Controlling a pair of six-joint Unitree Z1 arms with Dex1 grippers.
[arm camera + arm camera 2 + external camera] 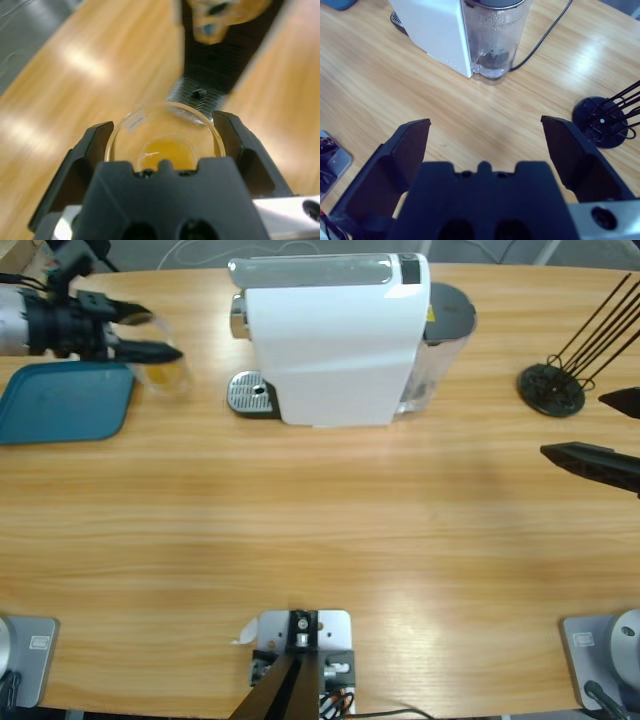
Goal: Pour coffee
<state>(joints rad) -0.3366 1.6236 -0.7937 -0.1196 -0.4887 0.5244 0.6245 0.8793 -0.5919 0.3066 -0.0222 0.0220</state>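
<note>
Coffee (167,150) half-hidden in glass (165,137) pinched by left tool (165,145); right tool (487,145) spread.

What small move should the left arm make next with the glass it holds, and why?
Probably carry the glass a little left and set it on the blue tray. The left gripper is shut on the glass, which holds a shallow pool of coffee. It already sits away from the machine's drip grate, beside the tray's edge. The right gripper is open and far off.
</note>
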